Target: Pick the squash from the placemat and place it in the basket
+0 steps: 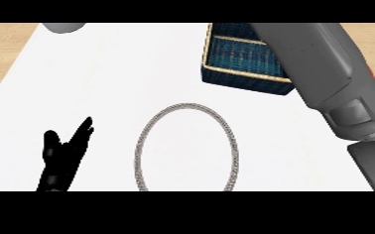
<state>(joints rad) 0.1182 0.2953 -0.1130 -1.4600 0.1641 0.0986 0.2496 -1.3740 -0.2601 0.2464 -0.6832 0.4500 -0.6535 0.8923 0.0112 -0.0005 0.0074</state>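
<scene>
the white tabletop [110, 79] lies bare around the oval placemat [185, 147]. the right forearm [322, 74] crosses over the blue basket [242, 59], covering its right side; the left hand [66, 156] rests open at lower left.

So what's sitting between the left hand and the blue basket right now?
Head view: only the placemat, a white oval with a grey braided rim, lies between the left hand and the basket. No squash shows on it.
</scene>
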